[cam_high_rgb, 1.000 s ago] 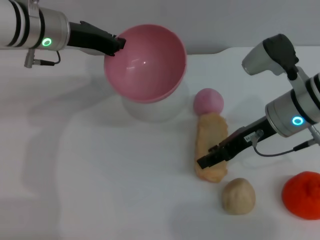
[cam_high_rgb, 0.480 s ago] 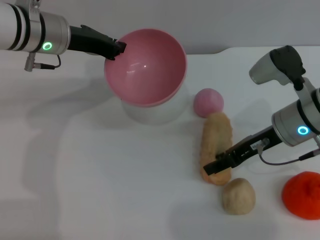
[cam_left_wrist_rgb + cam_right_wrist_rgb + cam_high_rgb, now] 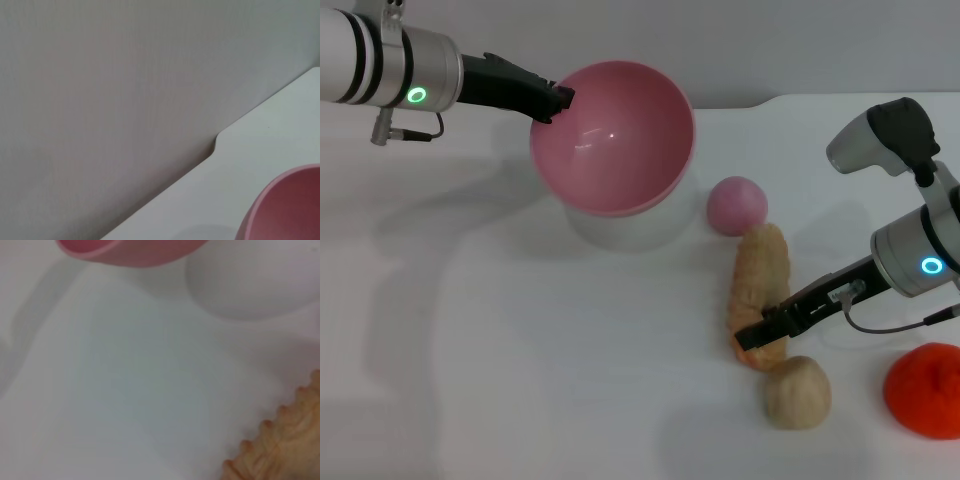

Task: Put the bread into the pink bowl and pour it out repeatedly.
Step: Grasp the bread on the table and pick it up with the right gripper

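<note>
Right end effector [image 3: 758,334] part open at the near end of the bread [image 3: 760,287], which lies lengthwise on the white table [image 3: 520,380] with its ridged edge showing in the right wrist view. Right arm reaching in low from the right side. Left end effector [image 3: 558,99] gripping the left rim of the pink bowl [image 3: 612,137], held tilted above the table, mouth facing forward and empty. Left arm stretched in from the upper left. Small pink dome [image 3: 737,205] just beyond the bread's far end; beige lump [image 3: 797,392] just beside its near end; red-orange blob [image 3: 924,389] well apart at the right edge.
</note>
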`<action>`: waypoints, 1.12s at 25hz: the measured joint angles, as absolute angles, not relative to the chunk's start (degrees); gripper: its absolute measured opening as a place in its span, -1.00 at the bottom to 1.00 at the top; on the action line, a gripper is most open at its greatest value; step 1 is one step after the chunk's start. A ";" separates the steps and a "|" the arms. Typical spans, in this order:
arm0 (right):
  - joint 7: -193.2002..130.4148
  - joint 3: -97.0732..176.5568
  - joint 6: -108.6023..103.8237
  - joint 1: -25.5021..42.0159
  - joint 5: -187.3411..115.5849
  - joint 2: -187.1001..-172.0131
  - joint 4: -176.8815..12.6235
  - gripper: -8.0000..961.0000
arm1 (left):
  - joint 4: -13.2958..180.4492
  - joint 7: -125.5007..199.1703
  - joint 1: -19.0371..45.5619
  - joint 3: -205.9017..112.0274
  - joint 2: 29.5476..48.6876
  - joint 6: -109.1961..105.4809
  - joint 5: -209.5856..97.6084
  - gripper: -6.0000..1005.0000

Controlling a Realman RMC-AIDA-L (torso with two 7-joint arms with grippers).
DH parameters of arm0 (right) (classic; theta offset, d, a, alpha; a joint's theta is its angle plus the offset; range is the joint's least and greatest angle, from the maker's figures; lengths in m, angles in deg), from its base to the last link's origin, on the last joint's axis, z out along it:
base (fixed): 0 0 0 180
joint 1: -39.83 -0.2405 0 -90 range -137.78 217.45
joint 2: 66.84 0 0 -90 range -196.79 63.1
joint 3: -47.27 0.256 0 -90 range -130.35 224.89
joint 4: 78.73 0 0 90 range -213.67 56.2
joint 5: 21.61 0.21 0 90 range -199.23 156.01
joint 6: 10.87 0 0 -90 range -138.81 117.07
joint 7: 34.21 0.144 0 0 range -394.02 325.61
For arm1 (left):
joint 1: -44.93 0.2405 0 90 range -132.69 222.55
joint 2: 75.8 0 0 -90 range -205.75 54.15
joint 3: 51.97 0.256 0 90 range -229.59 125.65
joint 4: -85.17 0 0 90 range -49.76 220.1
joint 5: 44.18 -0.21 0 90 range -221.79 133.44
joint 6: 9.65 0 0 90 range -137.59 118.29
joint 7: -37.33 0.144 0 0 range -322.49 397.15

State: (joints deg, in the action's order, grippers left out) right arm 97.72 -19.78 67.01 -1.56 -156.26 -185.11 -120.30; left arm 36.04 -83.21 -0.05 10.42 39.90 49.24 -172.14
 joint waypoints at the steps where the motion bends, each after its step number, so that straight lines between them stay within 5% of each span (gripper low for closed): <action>1: 97.72 -19.78 66.84 -1.51 -156.26 -185.10 -120.30 0.21 | 36.04 -83.19 -0.03 10.42 39.93 49.24 -172.14 -0.90; 10: 97.22 -20.39 64.60 -0.48 -156.29 -185.13 -121.72 0.21 | 36.04 -83.09 0.37 10.43 39.95 49.23 -172.15 -0.90; 15: 97.09 -20.42 63.72 -0.07 -156.29 -185.23 -122.28 -0.23 | 36.03 -83.08 0.53 10.42 39.95 49.23 -172.15 -0.90; 28: 96.60 -20.39 63.59 -0.14 -156.00 -185.24 -122.33 -0.51 | 36.03 -83.08 0.54 10.42 39.87 49.14 -172.15 -0.90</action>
